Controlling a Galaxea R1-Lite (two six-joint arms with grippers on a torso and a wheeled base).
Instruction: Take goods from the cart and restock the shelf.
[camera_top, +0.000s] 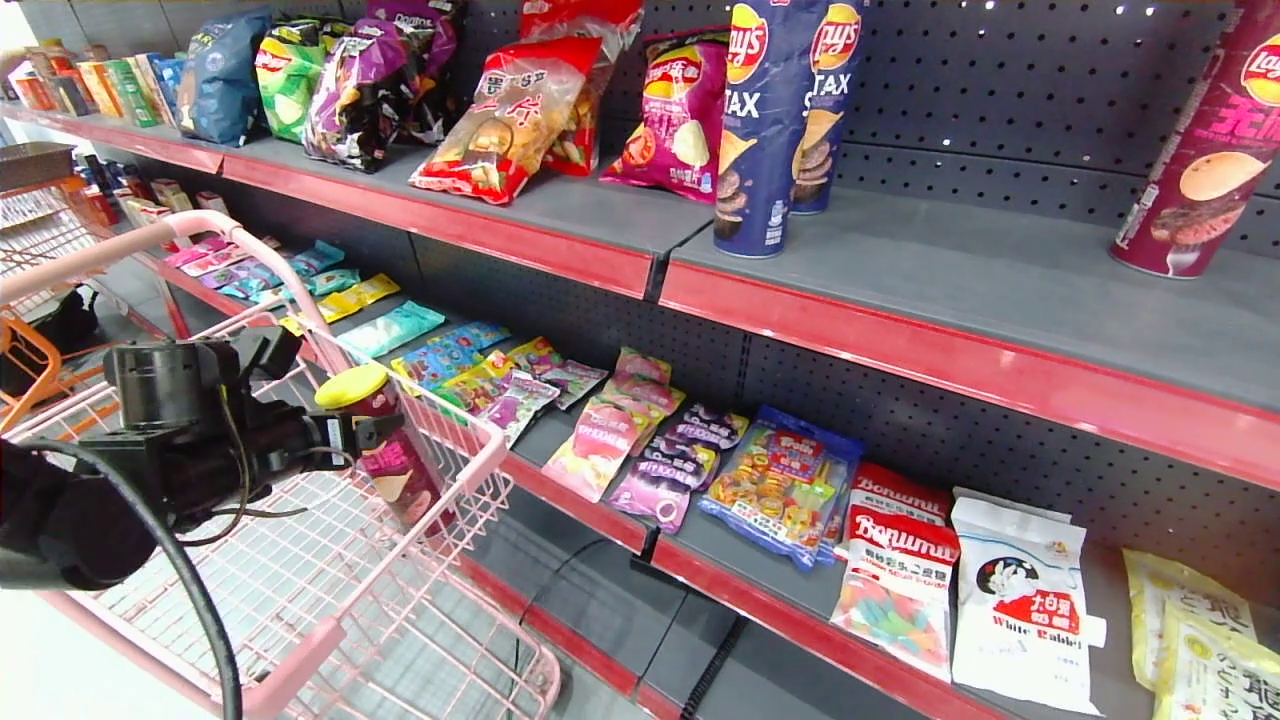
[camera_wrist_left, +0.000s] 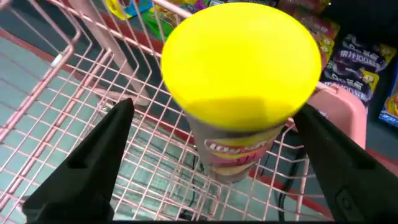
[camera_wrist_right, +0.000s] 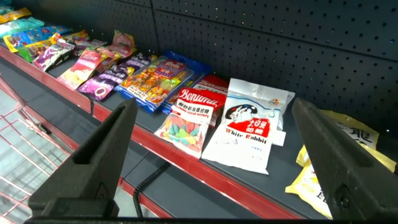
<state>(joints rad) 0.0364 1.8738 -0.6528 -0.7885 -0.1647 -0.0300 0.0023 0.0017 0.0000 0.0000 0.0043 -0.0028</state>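
A chip can (camera_top: 392, 462) with a yellow lid (camera_wrist_left: 241, 59) and maroon label stands upright in the far corner of the pink wire cart (camera_top: 300, 560). My left gripper (camera_wrist_left: 214, 115) is open, one finger on each side of the can just below the lid, with a small gap on both sides. My right gripper (camera_wrist_right: 214, 109) is open with nothing between its fingers, facing the lower shelf (camera_wrist_right: 186, 168) where candy bags lie. On the upper shelf (camera_top: 950, 270) stand two tall blue chip cans (camera_top: 770, 130) and a maroon one (camera_top: 1200, 150).
Snack bags (camera_top: 510, 115) fill the upper shelf's left part; bare board lies between the blue cans and the maroon can. The lower shelf carries flat candy packs (camera_top: 780, 480) and a white candy bag (camera_wrist_right: 249, 127). An orange cart (camera_top: 30, 300) stands at far left.
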